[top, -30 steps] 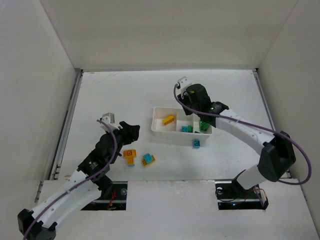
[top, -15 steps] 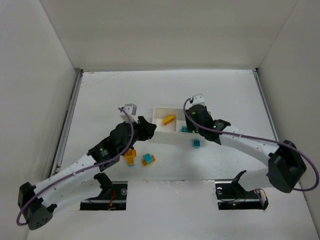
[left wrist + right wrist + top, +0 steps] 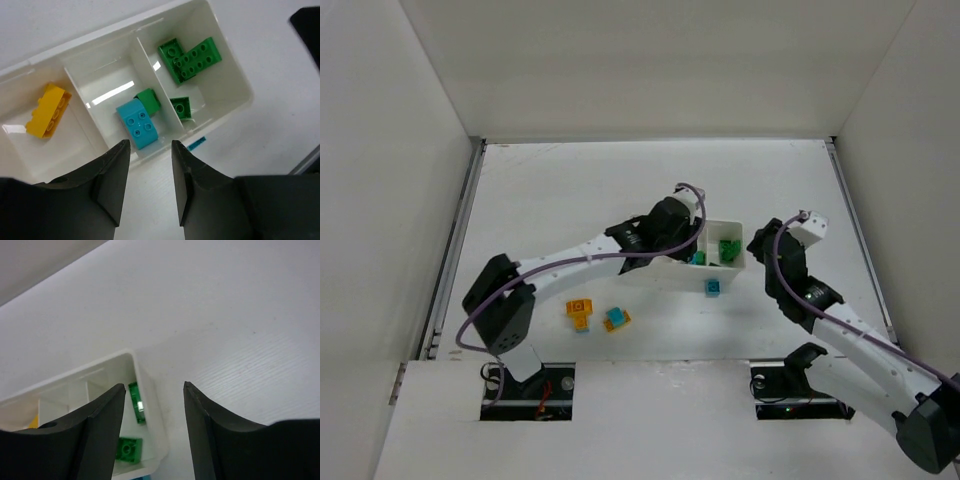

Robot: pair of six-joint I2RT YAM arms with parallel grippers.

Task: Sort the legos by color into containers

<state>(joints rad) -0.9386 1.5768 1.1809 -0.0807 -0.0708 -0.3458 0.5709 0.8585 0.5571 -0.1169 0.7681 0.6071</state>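
Note:
The white three-part tray (image 3: 741, 258) sits mid-table, partly hidden under my left arm. In the left wrist view the tray (image 3: 100, 44) holds a yellow brick (image 3: 47, 110) in its left part, a cyan brick (image 3: 137, 130) and a small green brick (image 3: 148, 100) in the middle, and green bricks (image 3: 190, 59) on the right. My left gripper (image 3: 688, 248) (image 3: 149, 147) is open and empty above the tray's front wall. My right gripper (image 3: 758, 244) (image 3: 152, 387) is open and empty, just right of the tray (image 3: 150, 405).
A cyan brick (image 3: 714, 288) lies on the table in front of the tray. An orange brick (image 3: 580, 313) and a cyan-and-orange brick (image 3: 616, 320) lie at front left. White walls enclose the table on three sides.
My left arm has swung right from the loose bricks to above the tray. My right arm has pulled back from over the tray to its right side.

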